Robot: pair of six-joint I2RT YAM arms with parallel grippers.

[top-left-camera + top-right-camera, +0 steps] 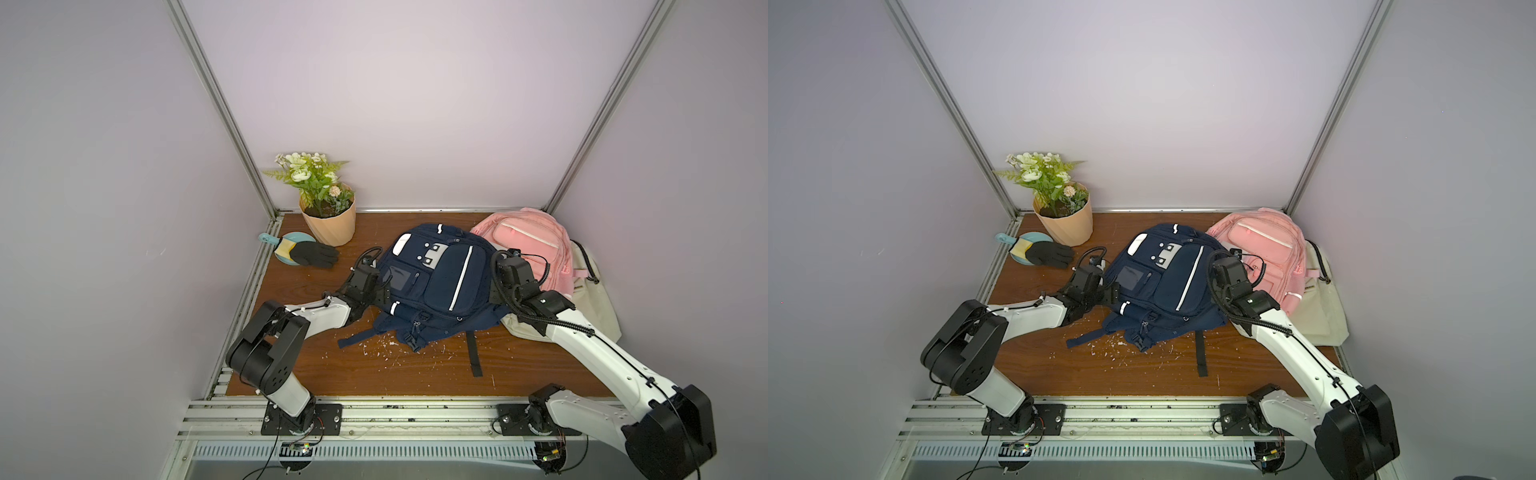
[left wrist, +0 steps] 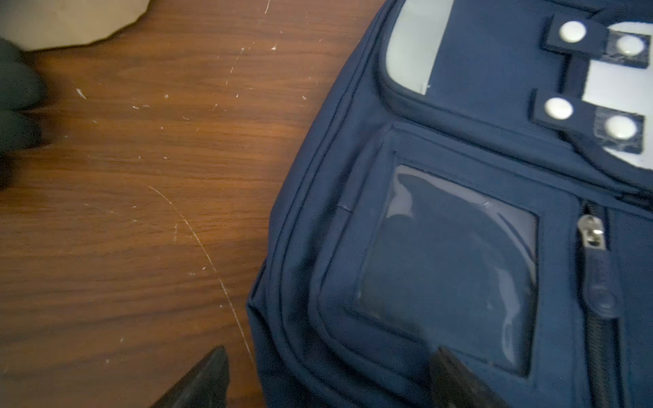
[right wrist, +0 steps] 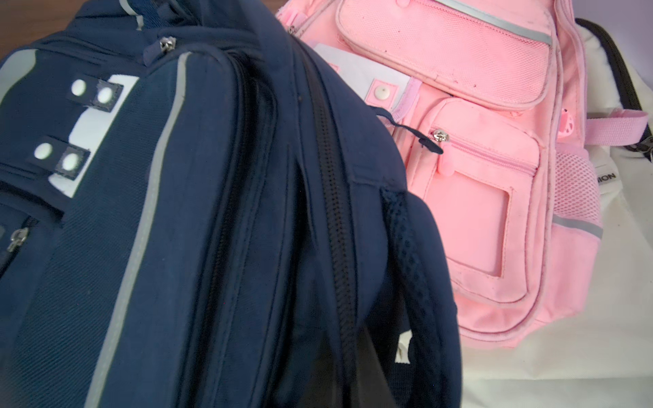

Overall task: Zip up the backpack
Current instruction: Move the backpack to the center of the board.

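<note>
Navy backpack lies midway on the surface, main zipper looks shut where I can see it, so probably nearly done. The left tool gapes wide and empty at its left edge; the right tool is closed tight, on what I can't tell.

The white-and-black left arm reached forward low over the table, its elbow folded back above its base. Its black parallel left gripper pointed ahead with its 2 fingers spread wide. The white-and-black right arm stretched forward and inward, wrist bent downward. The black right gripper had its jaws closed, fingertips hidden.
</note>
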